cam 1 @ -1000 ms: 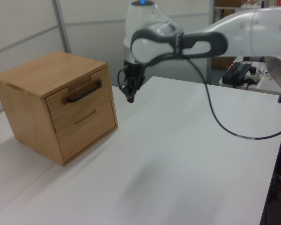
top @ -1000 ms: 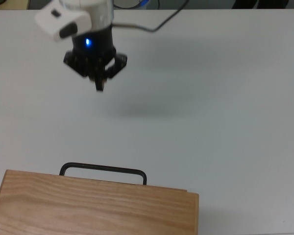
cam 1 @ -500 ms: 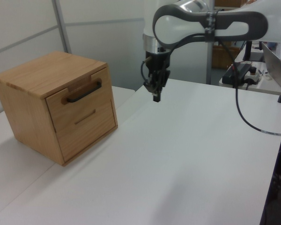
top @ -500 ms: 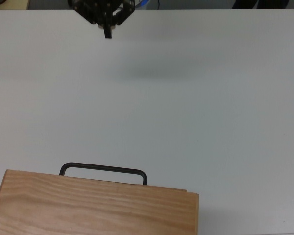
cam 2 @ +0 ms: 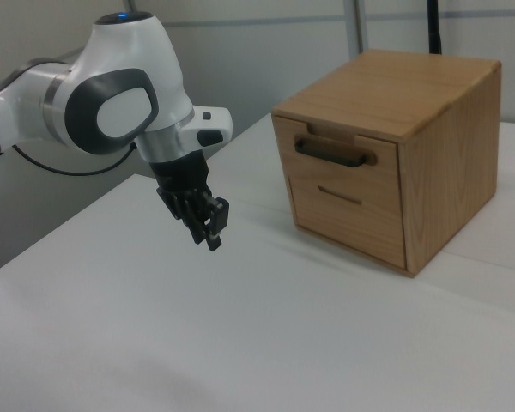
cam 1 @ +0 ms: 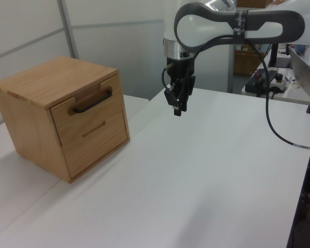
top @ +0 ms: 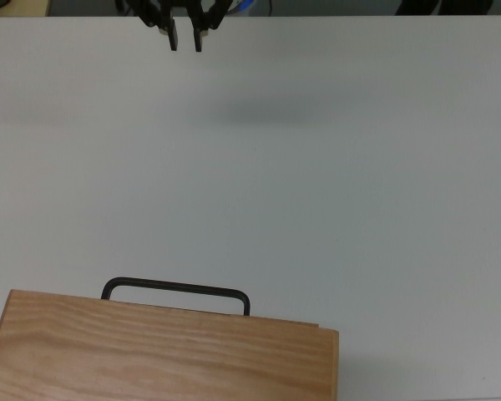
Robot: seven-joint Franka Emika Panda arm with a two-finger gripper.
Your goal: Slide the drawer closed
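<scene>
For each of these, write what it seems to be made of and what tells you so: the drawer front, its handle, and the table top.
Drawer front: light wood, matte; grain lines and a warm tan colour show. It could be solid or veneer.
Handle: thin black bar, probably painted metal, judging by its slim bent shape.
Table top: smooth pale grey sheet with no grain, likely laminate or coated board.

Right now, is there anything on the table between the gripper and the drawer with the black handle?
Nothing visible does. The gripper hangs above bare white table, apart from the drawer, and all three views show only empty surface between them.
</scene>
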